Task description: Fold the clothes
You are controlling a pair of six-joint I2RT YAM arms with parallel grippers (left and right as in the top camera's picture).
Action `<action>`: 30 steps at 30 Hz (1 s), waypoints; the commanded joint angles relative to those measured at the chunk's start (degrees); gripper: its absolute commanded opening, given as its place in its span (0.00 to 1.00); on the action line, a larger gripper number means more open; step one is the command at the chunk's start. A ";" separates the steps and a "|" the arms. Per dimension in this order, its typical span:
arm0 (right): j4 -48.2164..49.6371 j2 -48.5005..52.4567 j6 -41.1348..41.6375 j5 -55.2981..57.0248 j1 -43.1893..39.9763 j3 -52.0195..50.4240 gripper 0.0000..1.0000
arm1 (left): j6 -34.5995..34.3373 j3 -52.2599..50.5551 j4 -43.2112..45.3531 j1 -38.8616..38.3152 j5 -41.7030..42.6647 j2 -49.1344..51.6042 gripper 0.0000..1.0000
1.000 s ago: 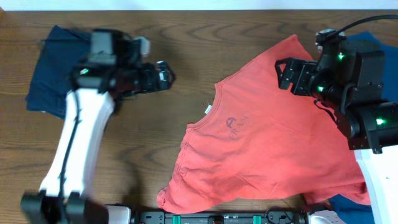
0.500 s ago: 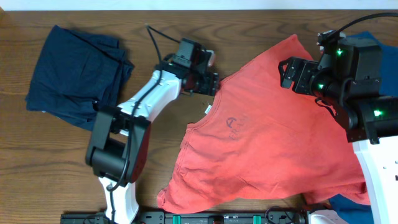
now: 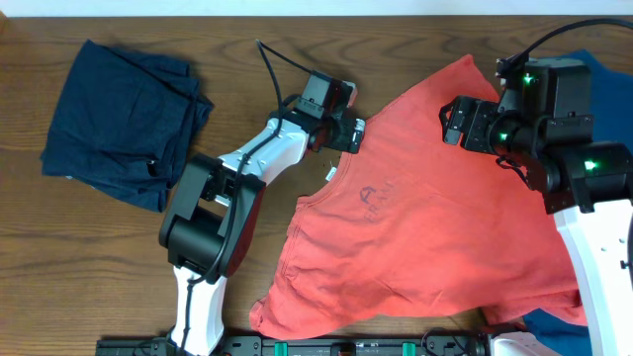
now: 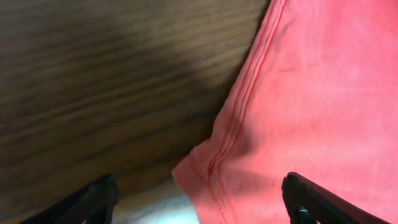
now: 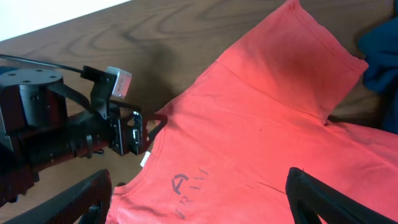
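A coral-red T-shirt (image 3: 425, 227) with a dark chest print lies spread on the right half of the wooden table. It also fills the right wrist view (image 5: 261, 143). My left gripper (image 3: 354, 135) is open right at the shirt's collar and shoulder edge; its wrist view shows the stitched collar corner (image 4: 217, 168) between the fingers (image 4: 202, 199). My right gripper (image 3: 450, 121) is open and empty, held above the shirt's upper part near the sleeve. A folded navy garment (image 3: 119, 119) lies at the far left.
Blue cloth (image 3: 603, 69) lies at the right edge under my right arm, with more (image 3: 554, 331) at the bottom right. Bare wood (image 3: 89, 257) spans the middle and lower left.
My left arm has swung from above the navy garment rightward across the table to the red shirt's collar. The right arm has barely moved.
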 commanded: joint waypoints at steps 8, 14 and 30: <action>-1.18 0.00 0.55 0.85 -0.44 0.33 0.85 | 0.57 0.33 1.03 -3.37 -4.39 3.52 0.77; -1.77 0.00 0.55 1.79 -0.44 0.33 0.83 | -0.70 0.33 0.98 -3.39 -4.35 3.50 0.46; -2.19 0.02 0.57 10.08 -0.44 0.33 0.84 | -4.39 0.57 -5.16 16.15 -6.75 -10.49 0.06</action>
